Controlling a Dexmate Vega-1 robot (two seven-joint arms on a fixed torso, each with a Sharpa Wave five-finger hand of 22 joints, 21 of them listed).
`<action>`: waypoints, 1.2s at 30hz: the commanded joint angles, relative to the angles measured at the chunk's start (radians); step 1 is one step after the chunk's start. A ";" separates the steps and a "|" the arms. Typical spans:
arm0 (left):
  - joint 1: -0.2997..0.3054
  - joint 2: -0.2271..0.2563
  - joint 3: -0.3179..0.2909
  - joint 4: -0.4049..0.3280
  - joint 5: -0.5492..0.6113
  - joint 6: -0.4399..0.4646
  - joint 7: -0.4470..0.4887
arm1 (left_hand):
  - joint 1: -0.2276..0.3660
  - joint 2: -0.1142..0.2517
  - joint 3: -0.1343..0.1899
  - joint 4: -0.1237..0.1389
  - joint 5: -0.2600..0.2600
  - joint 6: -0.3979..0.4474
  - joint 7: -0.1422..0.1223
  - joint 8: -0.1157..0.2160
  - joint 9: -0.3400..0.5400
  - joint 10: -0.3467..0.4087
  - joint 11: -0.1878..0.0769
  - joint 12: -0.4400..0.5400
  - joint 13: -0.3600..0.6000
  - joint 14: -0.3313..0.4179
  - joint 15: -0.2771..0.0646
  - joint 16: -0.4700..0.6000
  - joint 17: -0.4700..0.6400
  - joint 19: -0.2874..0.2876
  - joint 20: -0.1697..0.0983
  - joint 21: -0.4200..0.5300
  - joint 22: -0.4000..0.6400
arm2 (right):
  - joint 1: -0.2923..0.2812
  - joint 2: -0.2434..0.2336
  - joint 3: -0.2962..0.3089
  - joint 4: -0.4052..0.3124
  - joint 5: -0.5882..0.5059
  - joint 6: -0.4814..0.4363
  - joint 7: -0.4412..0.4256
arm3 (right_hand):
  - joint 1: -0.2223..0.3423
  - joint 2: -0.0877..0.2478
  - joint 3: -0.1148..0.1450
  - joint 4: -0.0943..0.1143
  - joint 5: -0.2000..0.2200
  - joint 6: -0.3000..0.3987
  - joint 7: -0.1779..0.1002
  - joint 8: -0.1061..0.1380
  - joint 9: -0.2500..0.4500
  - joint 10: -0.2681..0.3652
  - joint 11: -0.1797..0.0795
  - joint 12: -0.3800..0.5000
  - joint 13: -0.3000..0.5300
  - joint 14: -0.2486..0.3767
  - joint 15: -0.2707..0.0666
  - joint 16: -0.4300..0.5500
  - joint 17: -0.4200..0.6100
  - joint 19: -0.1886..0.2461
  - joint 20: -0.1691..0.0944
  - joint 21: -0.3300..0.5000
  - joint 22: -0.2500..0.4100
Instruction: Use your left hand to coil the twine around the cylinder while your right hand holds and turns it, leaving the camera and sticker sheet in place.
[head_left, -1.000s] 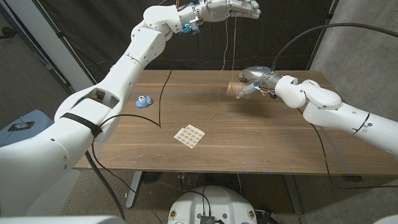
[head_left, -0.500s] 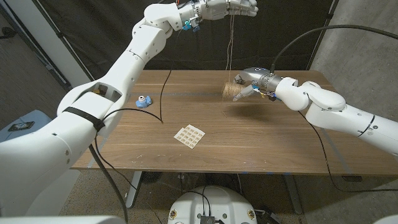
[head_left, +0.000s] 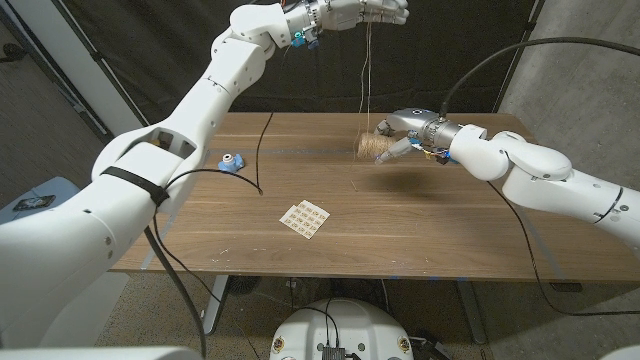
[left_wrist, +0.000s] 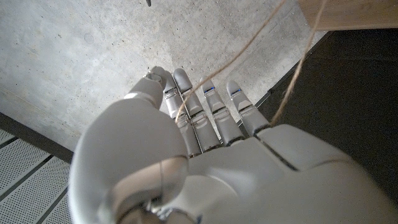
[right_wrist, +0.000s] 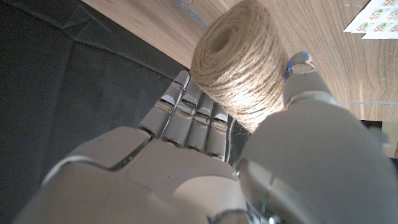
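The cylinder is a spool wound with tan twine (head_left: 372, 147), lifted just above the far right part of the table. My right hand (head_left: 408, 134) grips it between thumb and fingers (right_wrist: 186, 118); up close the spool (right_wrist: 239, 62) points end-on. Two strands of twine (head_left: 366, 70) run up from the spool to my left hand (head_left: 355, 12), raised high above the table's far edge. In the left wrist view, the strands (left_wrist: 249, 43) cross over my left hand (left_wrist: 186, 155), whose fingers stretch forward. The small blue camera (head_left: 232, 161) sits at the left and the sticker sheet (head_left: 305, 218) at mid-table.
A black cable (head_left: 262, 150) trails across the wooden table (head_left: 450, 230) between the camera and the spool. A dark curtain hangs behind the table, with a concrete wall to the right. A second black cable arcs above my right arm.
My left hand has drifted a little leftward at the top, keeping one strand taut. The spool was blurred with motion a second ago and now looks sharp in my right hand.
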 joint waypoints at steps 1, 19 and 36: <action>-0.009 0.003 0.002 0.026 0.020 -0.008 0.025 | -0.002 0.002 -0.004 0.000 0.006 -0.004 -0.004 -0.002 0.003 0.002 -0.004 -0.001 0.003 -0.002 0.001 -0.004 0.005 -0.003 0.000 0.004 0.004 | -0.067 -0.106 0.087 -0.088 0.075 0.002 -0.018 | 0.144 0.153 -0.004 0.001 0.007 0.081 -0.069 0.008 0.005 0.089 -0.085 0.005 0.006 0.008 -0.112 -0.005 0.002 0.008 -0.014 0.000 0.003; -0.034 -0.010 0.015 0.108 0.045 -0.040 0.039 | -0.002 0.002 -0.005 0.000 0.007 -0.004 -0.004 -0.003 0.003 0.000 -0.002 -0.004 0.005 -0.001 0.001 -0.004 0.004 -0.004 0.000 0.004 0.004 | -0.170 -0.329 0.261 -0.186 0.314 0.020 -0.102 | 0.136 0.154 -0.007 0.003 0.007 0.080 -0.069 0.007 0.004 0.088 -0.085 0.002 0.006 0.010 -0.111 -0.011 0.001 0.003 -0.014 -0.002 0.003; -0.033 -0.023 0.025 0.187 0.060 -0.083 0.048 | -0.001 0.003 -0.006 0.001 0.007 -0.005 -0.005 -0.004 0.003 0.000 -0.005 -0.006 0.007 -0.003 0.001 -0.005 0.005 -0.004 0.000 0.004 0.004 | -0.353 -0.380 0.486 -0.163 0.473 0.138 -0.149 | 0.132 0.157 -0.008 0.003 0.007 0.081 -0.068 0.008 0.005 0.087 -0.082 0.001 0.008 0.010 -0.112 -0.015 0.001 0.000 -0.018 -0.002 0.003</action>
